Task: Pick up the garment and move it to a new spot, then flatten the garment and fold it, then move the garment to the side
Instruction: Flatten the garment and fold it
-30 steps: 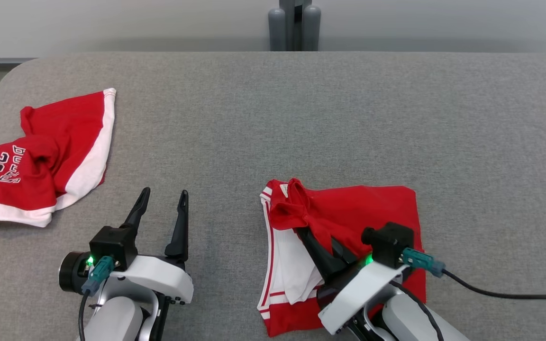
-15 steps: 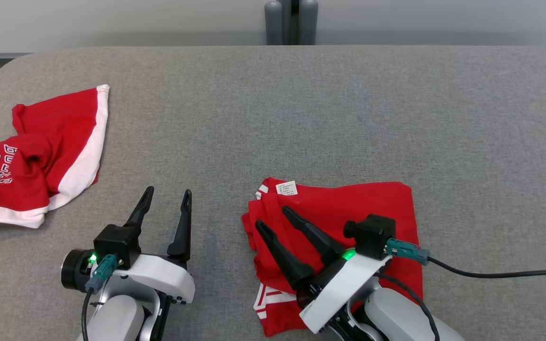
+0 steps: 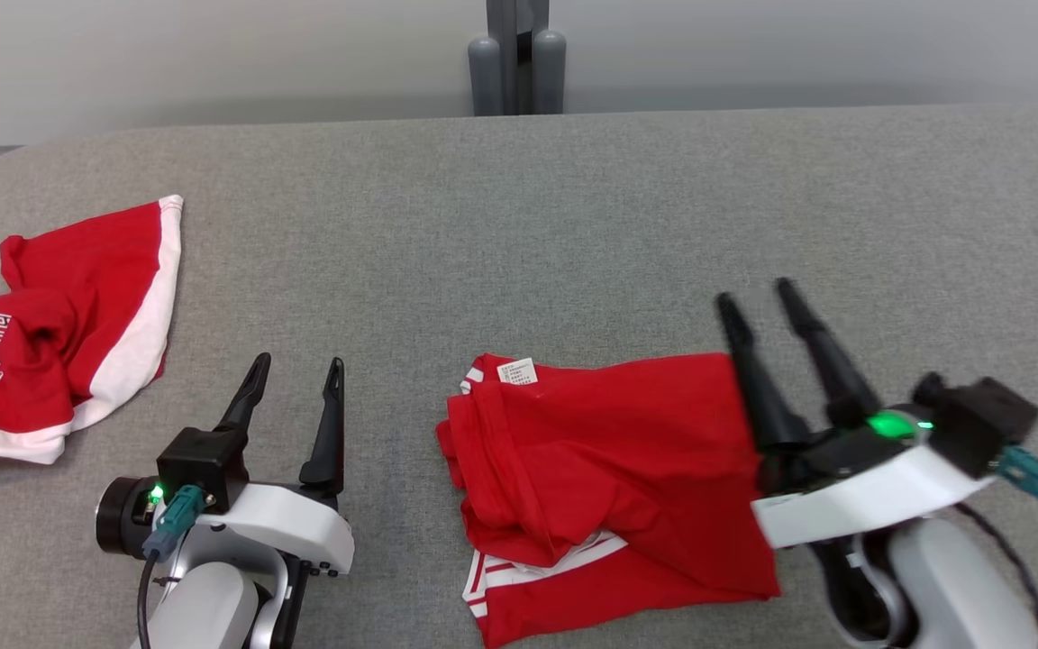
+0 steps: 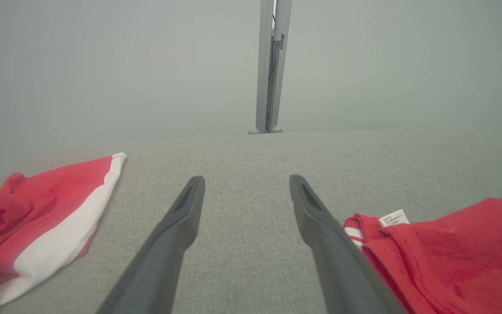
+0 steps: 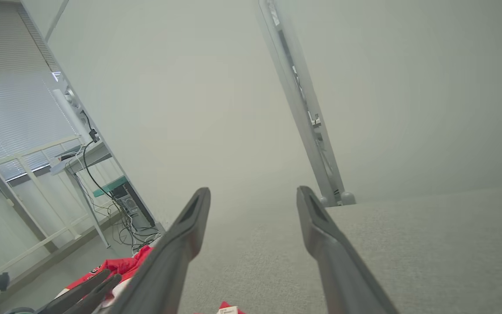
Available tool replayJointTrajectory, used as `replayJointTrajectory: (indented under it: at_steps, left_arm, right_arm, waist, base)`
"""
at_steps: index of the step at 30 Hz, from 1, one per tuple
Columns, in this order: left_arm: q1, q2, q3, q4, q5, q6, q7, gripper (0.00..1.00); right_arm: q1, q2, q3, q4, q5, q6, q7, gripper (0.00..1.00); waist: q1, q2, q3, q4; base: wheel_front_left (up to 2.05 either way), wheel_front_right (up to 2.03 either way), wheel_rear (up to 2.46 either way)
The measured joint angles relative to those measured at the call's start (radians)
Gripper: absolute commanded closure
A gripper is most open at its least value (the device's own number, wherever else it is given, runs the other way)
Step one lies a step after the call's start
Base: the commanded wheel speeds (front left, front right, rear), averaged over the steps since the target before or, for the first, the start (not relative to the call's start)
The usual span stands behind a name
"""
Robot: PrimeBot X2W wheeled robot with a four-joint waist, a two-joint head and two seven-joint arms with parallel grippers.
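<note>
So the folded garment [image 3: 609, 469] lay on the table [image 3: 573, 225], just left of the right gripper [image 3: 753, 292] and a bit right of the left gripper [image 3: 299, 361]. Another garment [image 3: 59, 315] sat well off to the left gripper's left, with the post [image 3: 514, 54] way out ahead of both.

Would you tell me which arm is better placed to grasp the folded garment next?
Probably right: the right gripper, open, is at the edge of the folded garment; the left gripper stands apart.

The right end effector [image 3: 753, 293] let go of the garment [image 3: 609, 451], opened and swung off right.
</note>
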State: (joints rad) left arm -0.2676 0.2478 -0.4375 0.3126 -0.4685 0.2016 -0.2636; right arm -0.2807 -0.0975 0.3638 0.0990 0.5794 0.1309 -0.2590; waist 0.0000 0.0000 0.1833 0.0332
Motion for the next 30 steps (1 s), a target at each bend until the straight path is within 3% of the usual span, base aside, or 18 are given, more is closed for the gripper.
replayJointTrajectory:
  at_steps: [11, 20, 30]
  left_arm:
    - [0.037, 0.024, 0.006, -0.042, 0.0, 0.024, 0.004, 0.0]
    - [0.083, 0.045, 0.01, -0.081, -0.004, 0.05, 0.011, 0.0]
    - [0.116, 0.056, 0.012, -0.106, -0.015, 0.068, 0.026, 0.0]
  right_arm:
    - [0.13, -0.073, -0.288, -0.019, -0.177, 0.0, 0.03, 0.0]
    - [0.246, -0.088, -0.351, -0.014, -0.257, 0.0, 0.092, 0.0]
    - [0.314, -0.053, -0.381, -0.04, -0.265, 0.0, 0.123, 0.0]
  waist:
    - [0.0, 0.0, -0.046, -0.014]
    - [0.0, 0.0, -0.08, -0.014]
    - [0.0001, 0.0, -0.103, -0.011]
  base:
    - [0.0, 0.0, 0.0]
    - [0.0, 0.0, 0.0]
    - [0.0, 0.0, 0.0]
